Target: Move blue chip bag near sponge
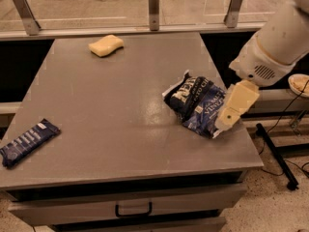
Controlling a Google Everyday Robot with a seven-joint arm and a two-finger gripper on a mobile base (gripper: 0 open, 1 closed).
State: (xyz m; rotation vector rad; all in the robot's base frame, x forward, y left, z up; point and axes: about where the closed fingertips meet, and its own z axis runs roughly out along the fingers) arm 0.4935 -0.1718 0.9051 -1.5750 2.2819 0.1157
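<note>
The blue chip bag [194,102] lies crumpled on the right side of the grey table [111,105], near its right edge. The pale yellow sponge [105,45] sits at the far side of the table, left of centre, well apart from the bag. My gripper [231,114] comes in from the right on the white arm [275,42]. It hangs over the bag's right edge, pointing down and to the left. It does not touch the bag.
A flat dark blue bar-shaped packet [28,141] lies at the table's front left. A drawer with a handle [133,210] sits below the front edge. Metal posts and glass [153,1] line the far side. A black stand leg [276,151] lies on the floor to the right.
</note>
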